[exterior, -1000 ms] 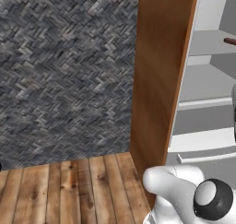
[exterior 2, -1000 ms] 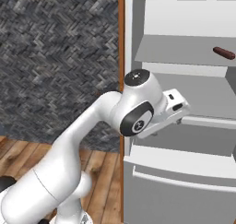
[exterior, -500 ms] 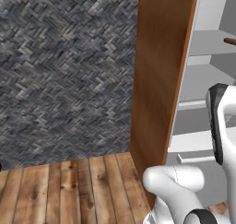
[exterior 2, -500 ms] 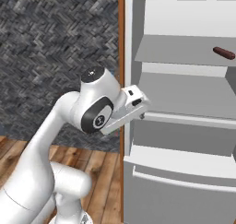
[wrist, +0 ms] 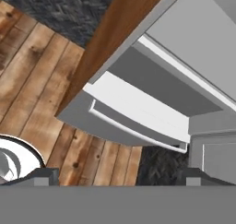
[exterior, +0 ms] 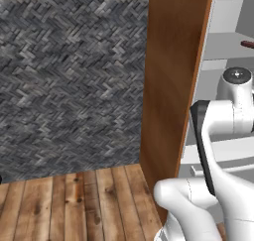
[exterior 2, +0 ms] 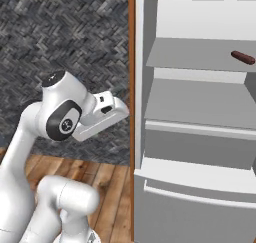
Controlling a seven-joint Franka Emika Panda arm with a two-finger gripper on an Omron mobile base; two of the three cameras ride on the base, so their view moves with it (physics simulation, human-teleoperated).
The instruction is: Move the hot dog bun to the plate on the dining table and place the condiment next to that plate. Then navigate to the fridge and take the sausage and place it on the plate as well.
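The fridge (exterior 2: 200, 107) stands open. A dark brown sausage (exterior 2: 243, 57) lies on its upper shelf at the far right, also seen as the sausage (exterior: 247, 44) at the right edge of the left base view. My gripper (wrist: 120, 178) is open, its two fingertips (wrist: 44, 176) wide apart with nothing between them. It points down at the fridge's lower drawer (wrist: 133, 121) and the floor. In the right base view my hand (exterior 2: 107, 114) hangs left of the fridge, well below and left of the sausage. The hot dog bun, condiment, plate and dining table are out of view.
A brown wooden side panel (exterior 2: 132, 87) runs up the fridge's left edge, the same panel (exterior: 173, 86) standing close to my arm. The shut drawer (exterior 2: 195, 187) sits at the bottom. A grey woven wall (exterior: 69, 76) and plank floor (exterior: 74, 200) lie to the left.
My arm has swung back and to the left, carrying the hand out from in front of the fridge shelves to beside the wooden panel. The gripper stays open. The sausage has not moved.
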